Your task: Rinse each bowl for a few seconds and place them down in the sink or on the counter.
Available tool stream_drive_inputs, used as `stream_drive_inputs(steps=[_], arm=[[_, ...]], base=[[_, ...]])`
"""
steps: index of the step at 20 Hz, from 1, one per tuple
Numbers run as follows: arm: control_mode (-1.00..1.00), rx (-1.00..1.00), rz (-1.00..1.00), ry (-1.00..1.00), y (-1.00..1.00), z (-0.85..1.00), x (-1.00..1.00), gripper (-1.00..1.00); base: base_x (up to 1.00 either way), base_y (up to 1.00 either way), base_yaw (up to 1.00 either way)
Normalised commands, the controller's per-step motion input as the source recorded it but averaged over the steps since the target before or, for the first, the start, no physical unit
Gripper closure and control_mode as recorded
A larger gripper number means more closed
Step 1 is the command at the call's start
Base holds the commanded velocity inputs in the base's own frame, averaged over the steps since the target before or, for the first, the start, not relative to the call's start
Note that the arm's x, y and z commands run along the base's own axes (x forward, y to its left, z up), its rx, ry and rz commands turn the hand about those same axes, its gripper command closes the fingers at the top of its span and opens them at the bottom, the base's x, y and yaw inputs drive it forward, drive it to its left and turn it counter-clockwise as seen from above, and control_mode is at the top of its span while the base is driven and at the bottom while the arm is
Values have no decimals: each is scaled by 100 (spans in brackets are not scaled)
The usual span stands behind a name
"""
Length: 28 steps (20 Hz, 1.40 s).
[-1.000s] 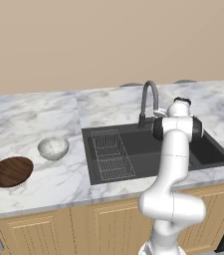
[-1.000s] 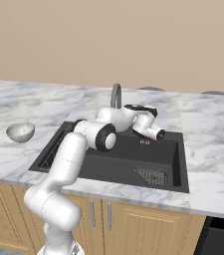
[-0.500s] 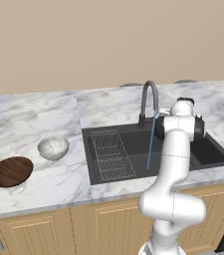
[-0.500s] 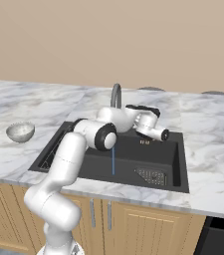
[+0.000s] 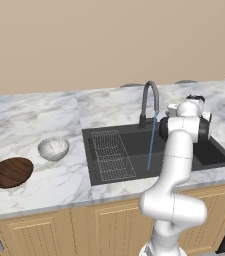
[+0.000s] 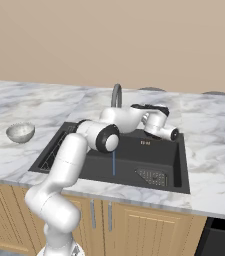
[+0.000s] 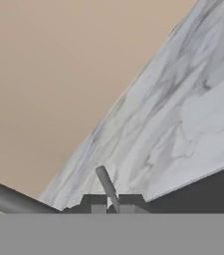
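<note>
Behind sink (image 5: 211, 155) | gripper (image 7: 109, 209) closed, seemingly at faucet (image 5: 150, 102) lever | tips cropped

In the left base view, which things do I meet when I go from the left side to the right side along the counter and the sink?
dark brown bowl → white-grey speckled bowl → wire rack → water stream → gripper

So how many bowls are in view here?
2. The speckled white-grey bowl sits on the counter left of the sink; the dark brown wood-grain bowl lies farther left, near the counter's front edge.
</note>
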Motion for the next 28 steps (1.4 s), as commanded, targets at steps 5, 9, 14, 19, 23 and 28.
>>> stream_drive_inputs(steps=[5, 9, 14, 19, 23, 28], arm=[[-100, 7, 0, 4, -17, 42, -28, -100], [-100, 7, 0, 11, -25, 29, -40, -100], [-100, 8, 0, 10, -21, 29, -41, -100], [-100, 2, -1, 6, -4, 22, -46, -100], [-100, -1, 0, 1, 5, 7, -56, -100], [-100, -7, 0, -5, 17, 3, -59, -100]], base=[[0, 0, 0], [0, 0, 0], [0, 0, 0], [0, 0, 0], [0, 0, 0], [0, 0, 0]])
